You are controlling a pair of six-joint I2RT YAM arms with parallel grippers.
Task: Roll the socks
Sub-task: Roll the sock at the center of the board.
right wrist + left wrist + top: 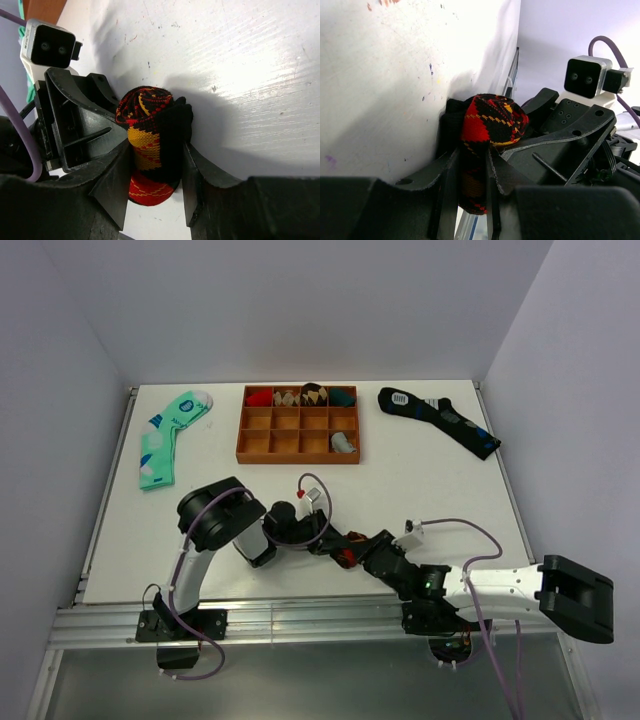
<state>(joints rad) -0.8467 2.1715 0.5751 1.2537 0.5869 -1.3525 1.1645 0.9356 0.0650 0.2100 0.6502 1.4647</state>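
The socks are one black argyle bundle (344, 559) with red and yellow diamonds, rolled up and sitting near the table's front edge between the two arms. In the left wrist view the roll (492, 120) is squeezed between the fingers of my left gripper (472, 162), which is shut on it. The right wrist view shows the same roll (150, 135) standing on end, with my right gripper (155, 160) pressed against both its sides. The two grippers (330, 540) (368, 554) face each other, almost touching, from left and right. The roll's underside is hidden.
A wooden compartment tray (242, 445) stands at the back centre with rolled socks (300, 396) in its top row. A mint green and white sock (165, 440) lies at the back left. At the back right lies a dark navy sock (440, 420). The table's front edge runs just below the grippers.
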